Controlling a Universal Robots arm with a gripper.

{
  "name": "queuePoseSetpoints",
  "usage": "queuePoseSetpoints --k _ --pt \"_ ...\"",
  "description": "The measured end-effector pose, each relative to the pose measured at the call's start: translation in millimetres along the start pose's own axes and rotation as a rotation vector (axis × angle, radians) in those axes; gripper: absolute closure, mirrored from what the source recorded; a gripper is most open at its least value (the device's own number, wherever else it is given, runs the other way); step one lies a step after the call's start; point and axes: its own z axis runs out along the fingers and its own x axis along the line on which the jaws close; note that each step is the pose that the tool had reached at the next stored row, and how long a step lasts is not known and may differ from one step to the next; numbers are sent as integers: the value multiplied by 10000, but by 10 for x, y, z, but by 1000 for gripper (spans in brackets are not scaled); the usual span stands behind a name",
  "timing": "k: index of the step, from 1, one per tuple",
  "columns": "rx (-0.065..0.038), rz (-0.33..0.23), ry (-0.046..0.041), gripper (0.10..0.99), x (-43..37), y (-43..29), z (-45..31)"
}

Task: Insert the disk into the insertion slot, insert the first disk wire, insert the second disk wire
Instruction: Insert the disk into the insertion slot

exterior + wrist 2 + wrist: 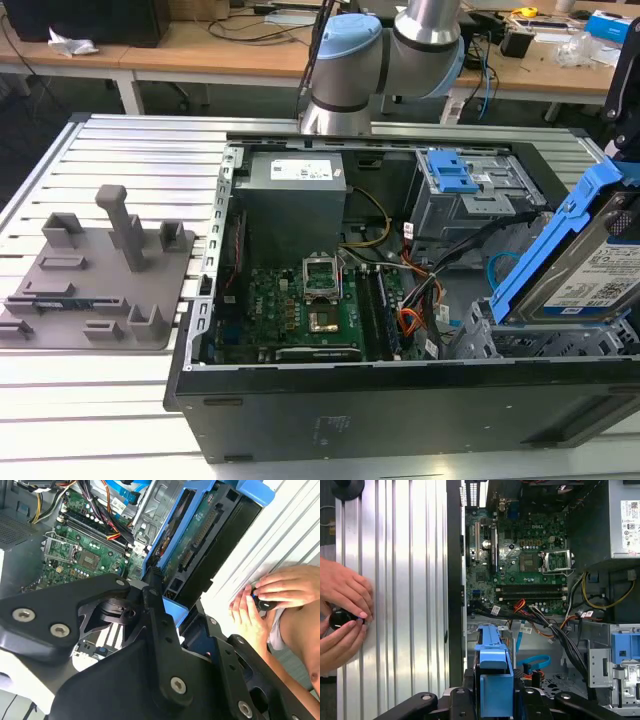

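The disk [590, 265], silver-grey with a white label in a bright blue carrier, stands steeply tilted at the exterior view's right. Its lower end rests at the insertion slot [482, 338], the grey perforated cage in the case's near right corner. My gripper [495, 696] is shut on the carrier's upper end; in the first wrist view the blue edge [495, 677] sits between the black fingers [470, 696]. The second wrist view looks along the disk's green circuit-board underside [197, 545]. Loose orange and black wires [412, 312] and a blue cable [532, 661] lie beside the cage.
The open computer case [300, 410] lies on a ribbed aluminium table [120, 150]. A metal bay with a blue latch [455, 178] stands behind the cage. The motherboard [300, 310] fills the case's middle. A person's hands [342, 615] hold a black knob beside the case. A grey fixture [100, 270] sits at the left.
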Motion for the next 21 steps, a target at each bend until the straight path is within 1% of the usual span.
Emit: queuePoseSetpoints --k 3,4,5,6,8,10,11,12,13,15,17,21 --pt "0 -2 0 722 0 0 0" --pt "9 -3 -16 722 0 1 0" --pt "21 -4 -68 722 2 2 1" --pt "37 -7 -140 722 5 4 0" --pt "95 -22 -464 722 29 9 1" --pt "124 -27 -643 722 46 13 1" --pt "150 -32 -772 722 57 17 1" --pt "156 -35 -817 722 59 17 1" --pt "156 -35 -816 722 59 20 1" --pt "208 -35 -799 722 60 28 2" --pt "355 -41 -777 722 59 40 3" --pt "536 -48 -734 722 60 55 8"
